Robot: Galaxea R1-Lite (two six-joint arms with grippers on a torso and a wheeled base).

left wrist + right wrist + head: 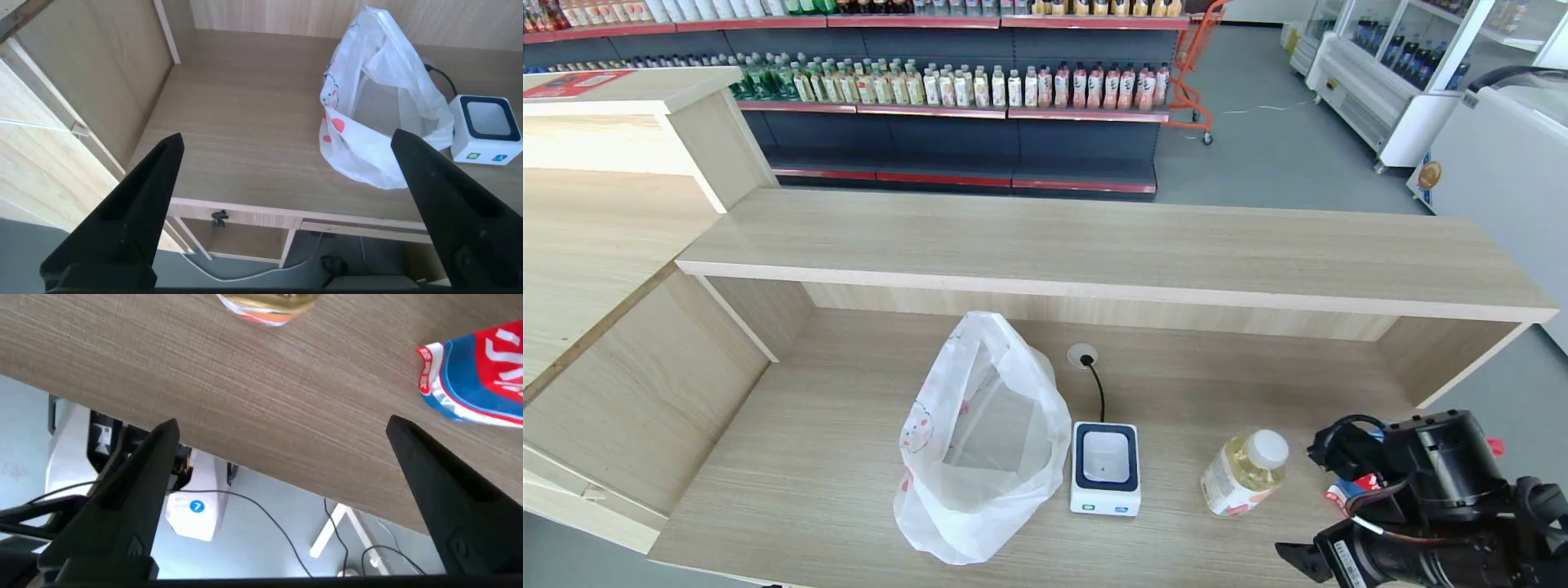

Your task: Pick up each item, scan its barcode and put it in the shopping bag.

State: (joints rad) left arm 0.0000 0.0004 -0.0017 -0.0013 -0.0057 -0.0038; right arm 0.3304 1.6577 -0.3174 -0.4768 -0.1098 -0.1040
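The shopping bag (980, 457) stands on the desk (809, 457), left of centre, with the scanner (1105, 468) just beside it on the right. The scanner's cable (1097, 388) runs back to a port (1082, 355) by the far wall. Right of the scanner, apart from it, sits the bottle (1245, 474), and a packet (1349, 492) is farther right. A raised ledge (1094, 245) spans the far side, with shelves of drinks (947, 86) beyond.

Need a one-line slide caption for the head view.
Open shopping bag, barcode scanner, bottle and red-and-blue packet lined up on the checkout counter, store shelves behind.
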